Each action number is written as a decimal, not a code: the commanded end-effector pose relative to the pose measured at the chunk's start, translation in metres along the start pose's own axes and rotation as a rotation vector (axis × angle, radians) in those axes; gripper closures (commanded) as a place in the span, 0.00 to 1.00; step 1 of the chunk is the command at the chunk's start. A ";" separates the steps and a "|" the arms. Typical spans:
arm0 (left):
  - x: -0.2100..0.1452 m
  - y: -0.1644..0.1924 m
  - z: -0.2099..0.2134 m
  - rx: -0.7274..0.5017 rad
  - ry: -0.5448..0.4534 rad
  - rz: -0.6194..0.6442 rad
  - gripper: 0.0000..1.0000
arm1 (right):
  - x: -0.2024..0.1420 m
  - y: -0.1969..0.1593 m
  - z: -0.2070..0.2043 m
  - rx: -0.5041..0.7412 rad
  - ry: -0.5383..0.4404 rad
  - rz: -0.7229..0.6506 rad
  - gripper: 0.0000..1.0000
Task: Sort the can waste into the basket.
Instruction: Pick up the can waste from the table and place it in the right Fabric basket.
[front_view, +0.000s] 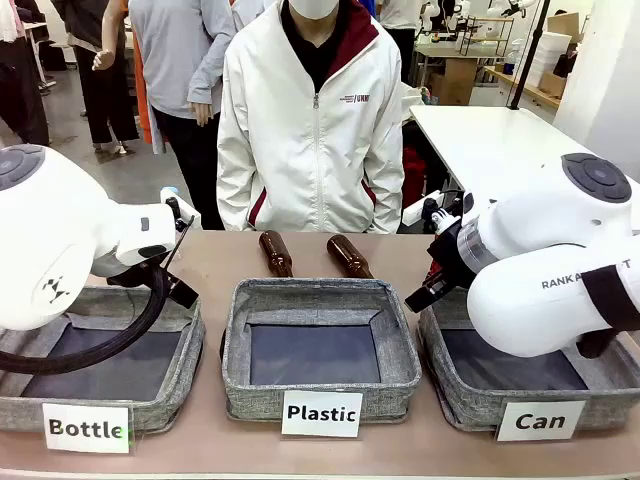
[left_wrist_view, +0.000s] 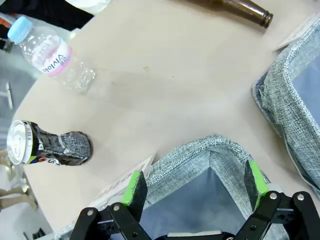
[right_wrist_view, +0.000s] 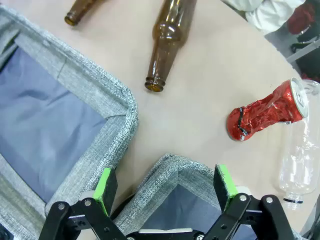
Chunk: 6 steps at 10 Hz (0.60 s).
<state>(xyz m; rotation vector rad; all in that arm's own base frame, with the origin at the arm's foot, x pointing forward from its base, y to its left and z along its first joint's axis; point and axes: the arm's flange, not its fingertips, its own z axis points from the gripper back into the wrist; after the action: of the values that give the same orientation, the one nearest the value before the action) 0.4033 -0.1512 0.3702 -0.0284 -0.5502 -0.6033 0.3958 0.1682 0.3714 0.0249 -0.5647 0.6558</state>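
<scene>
A crushed shiny red can (right_wrist_view: 264, 114) lies on the table beyond my right gripper (right_wrist_view: 165, 186), which is open and empty above a corner of the grey Can basket (right_wrist_view: 170, 169). In the front view this basket (front_view: 468, 398) stands at the right behind its "Can" card (front_view: 540, 421), partly covered by my right arm (front_view: 545, 280). A black can (left_wrist_view: 49, 145) with a silver top stands upright, left of my left gripper (left_wrist_view: 195, 183). That gripper is open and empty over a corner of the Bottle basket (left_wrist_view: 200, 150).
Two brown glass bottles (front_view: 275, 253) (front_view: 348, 256) lie behind the Plastic basket (front_view: 320, 292). A clear plastic bottle is by each can (left_wrist_view: 50, 52) (right_wrist_view: 299, 155). The Bottle basket (front_view: 188, 345) is at the left. A person in a white jacket (front_view: 315, 130) stands at the far side.
</scene>
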 end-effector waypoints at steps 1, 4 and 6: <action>0.000 0.000 0.000 0.000 0.000 0.000 0.00 | 0.000 0.000 0.000 0.000 0.000 0.000 0.00; 0.000 0.000 0.000 0.000 0.000 0.000 0.00 | 0.000 0.000 0.000 0.000 0.000 0.000 0.00; 0.000 0.000 0.000 0.000 0.000 0.000 0.00 | 0.000 0.000 0.000 0.000 0.000 0.000 0.00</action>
<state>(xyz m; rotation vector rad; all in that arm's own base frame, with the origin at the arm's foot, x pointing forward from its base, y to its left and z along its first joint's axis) 0.4033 -0.1512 0.3702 -0.0284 -0.5502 -0.6034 0.3958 0.1683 0.3714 0.0245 -0.5647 0.6563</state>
